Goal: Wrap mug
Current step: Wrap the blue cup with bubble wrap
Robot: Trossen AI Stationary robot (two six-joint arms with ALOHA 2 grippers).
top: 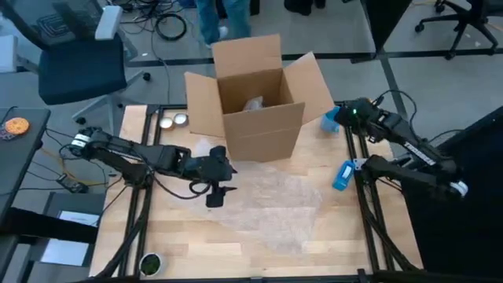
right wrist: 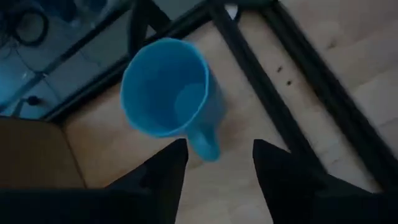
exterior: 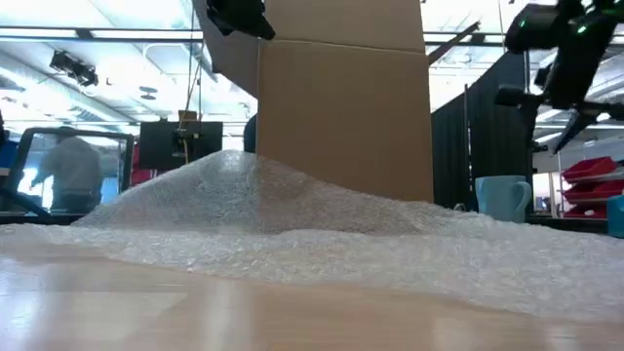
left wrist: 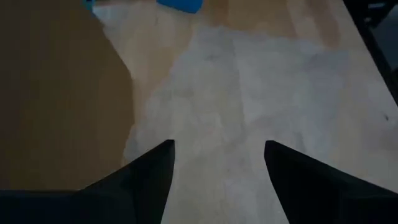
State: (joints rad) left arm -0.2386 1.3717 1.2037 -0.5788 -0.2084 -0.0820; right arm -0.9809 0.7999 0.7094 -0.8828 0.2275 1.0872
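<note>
A sheet of bubble wrap (top: 275, 200) lies spread on the wooden table (top: 189, 244), mounded toward the middle in the low view. The left gripper (top: 216, 192) hangs above the sheet's edge nearest the left arm, just in front of the cardboard box (top: 255, 98); its fingers (left wrist: 146, 180) stand wide apart and hold nothing. The box stands open behind the sheet, flaps up. The blue mug (right wrist: 171, 93) stands upright on the table beside the box's right flap, near the table's right rail. The right gripper (right wrist: 214, 165) hovers directly above the mug, fingers parted, with the handle showing between them, not touching.
</note>
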